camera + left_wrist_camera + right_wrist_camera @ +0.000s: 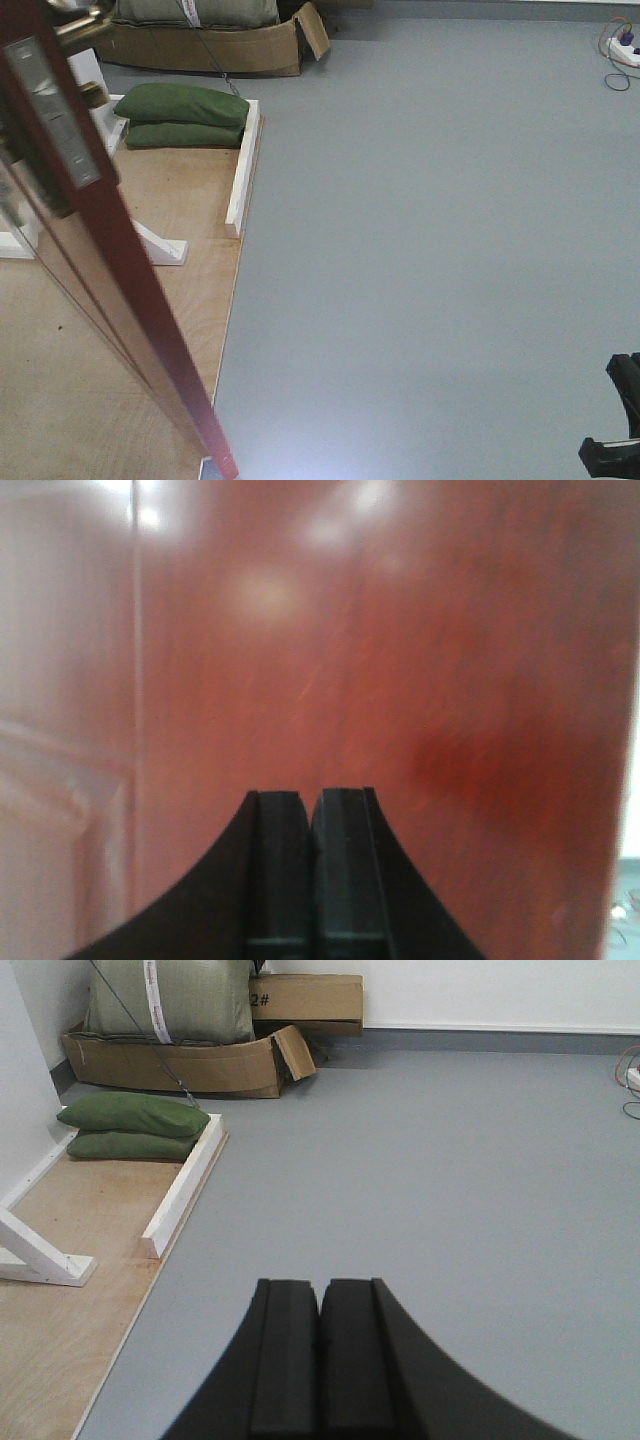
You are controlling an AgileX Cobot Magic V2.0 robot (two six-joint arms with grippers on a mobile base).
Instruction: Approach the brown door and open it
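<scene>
You are looking across the grey floor (430,250), which is filling most of the front view. The brown door (118,250) is standing edge-on at the left, by the plywood base (190,200), and its glossy face is filling the left wrist view. Two green sandbags (190,115) are lying stacked. Your left claw (311,815) is sitting closed near the door. Your right claw (320,1305) is closed and empty. The brass handle (80,30) is showing top left.

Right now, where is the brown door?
In the front view the brown door stands edge-on at the left, over the plywood base, with green sandbags behind it.
</scene>
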